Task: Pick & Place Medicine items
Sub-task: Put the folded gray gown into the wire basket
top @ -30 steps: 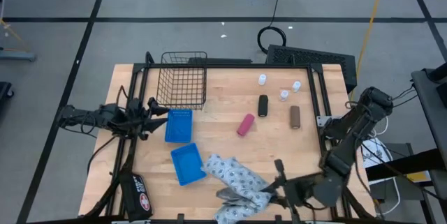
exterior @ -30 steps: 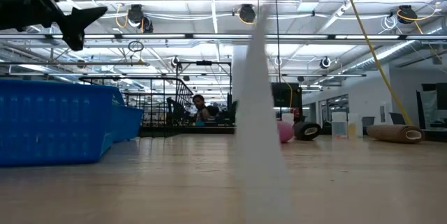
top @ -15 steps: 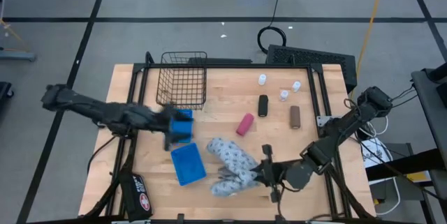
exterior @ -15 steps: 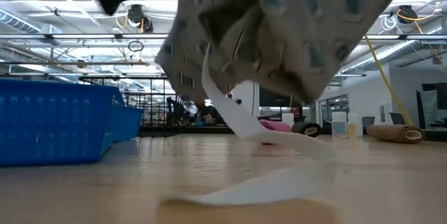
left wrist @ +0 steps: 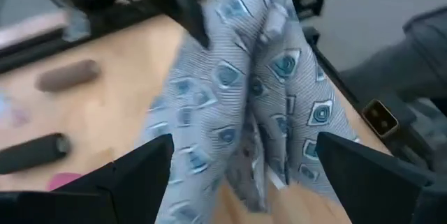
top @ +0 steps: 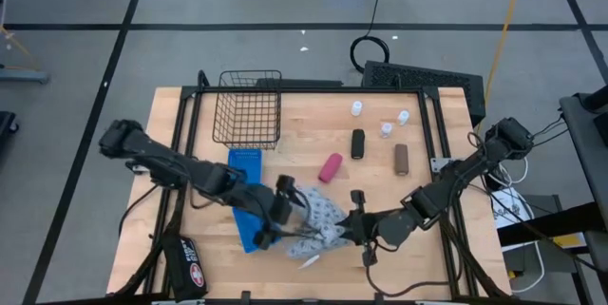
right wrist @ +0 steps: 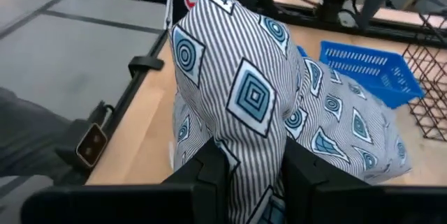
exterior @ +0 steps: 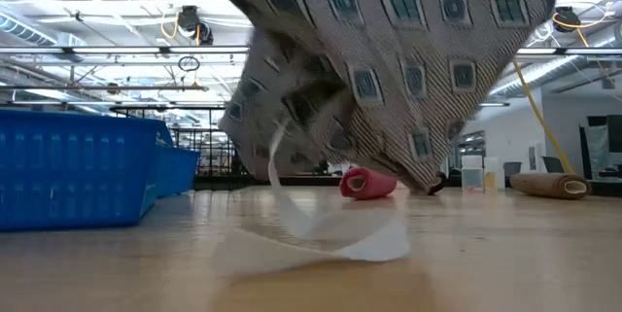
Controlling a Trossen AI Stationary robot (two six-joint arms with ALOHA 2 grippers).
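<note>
The grey patterned cloth bundle (top: 318, 218) hangs above the table near its near edge; a white strip (exterior: 321, 239) trails from it onto the wood. My right gripper (top: 350, 224) is shut on the bundle's right side. My left gripper (top: 285, 212) is open at its left side, fingers (left wrist: 140, 172) either side of the hanging cloth (left wrist: 258, 105); whether they touch it, I cannot tell. The pink tube (top: 330, 167), black container (top: 357, 143) and three white bottles (top: 357, 108) (top: 387, 129) (top: 403, 117) rest on the table farther back. My right gripper pinches a bunched fold of the cloth bundle (right wrist: 248, 144) between its two fingers (right wrist: 213, 172), several layers together. It comes in low from the table's right side. The bundle is lifted clear of the wood and bulges in front of the fingers, with only its white strip touching the table.
A wire basket (top: 249, 105) stands at the far left. Two blue trays (top: 245, 158) (top: 249, 234) lie under and beside my left arm. A brown oblong item (top: 401, 158) lies right of the black container. Bare wood shows between the pink tube and the bundle.
My left arm has swung from the table's left edge over the blue trays toward the cloth bundle. My right gripper has moved left and toward the far edge, and the bundle has come down nearer the table, its white strip still trailing on the wood.
</note>
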